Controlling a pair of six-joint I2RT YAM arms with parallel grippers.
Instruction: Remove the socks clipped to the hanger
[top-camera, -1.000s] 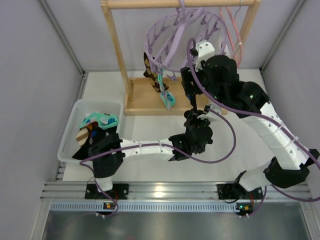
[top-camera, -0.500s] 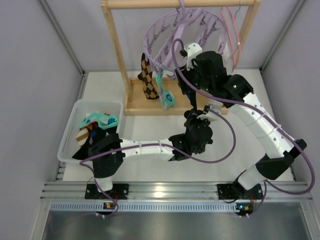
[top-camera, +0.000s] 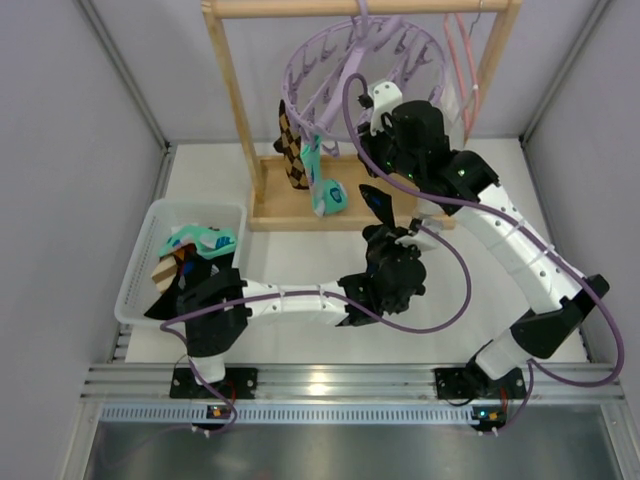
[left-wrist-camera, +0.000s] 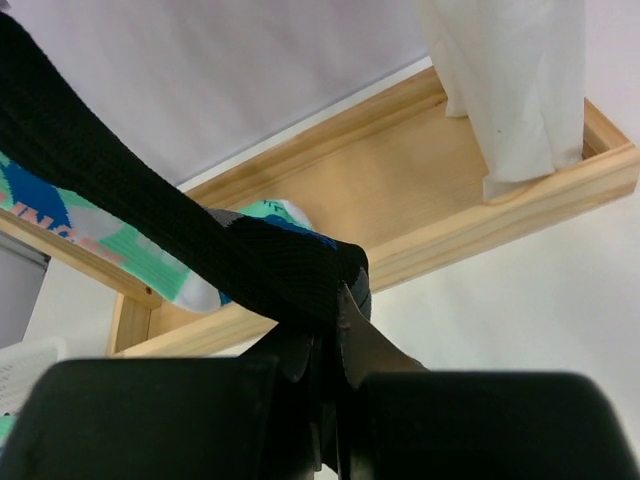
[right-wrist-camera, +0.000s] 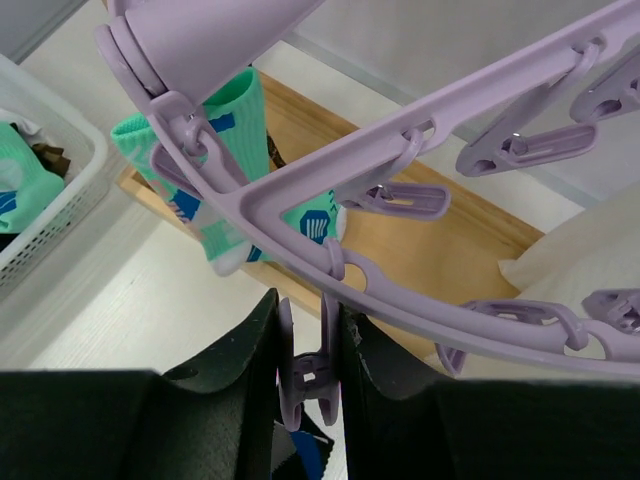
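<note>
Since a second ago the right gripper (right-wrist-camera: 310, 335) has come down to the hanger (right-wrist-camera: 450, 150) and pinched a peg (right-wrist-camera: 312, 390) — the ring has swung left, upper centre. Directly below, the left gripper (left-wrist-camera: 335, 305) is clenched on the black sock (left-wrist-camera: 150, 230), whose upper end is free of that peg.

Colours noted: hanger (right-wrist-camera: 470, 100) and clip peg (right-wrist-camera: 308, 375) lilac; mint sock (right-wrist-camera: 225, 150) mint-green with blue and white patches; argyle sock (top-camera: 290, 150) brown/tan diamonds; black sock (left-wrist-camera: 150, 220) black with a blue patch; garment (left-wrist-camera: 510, 90) white; basket (top-camera: 135, 285) white; rack (left-wrist-camera: 500, 215) pale wood.
</note>
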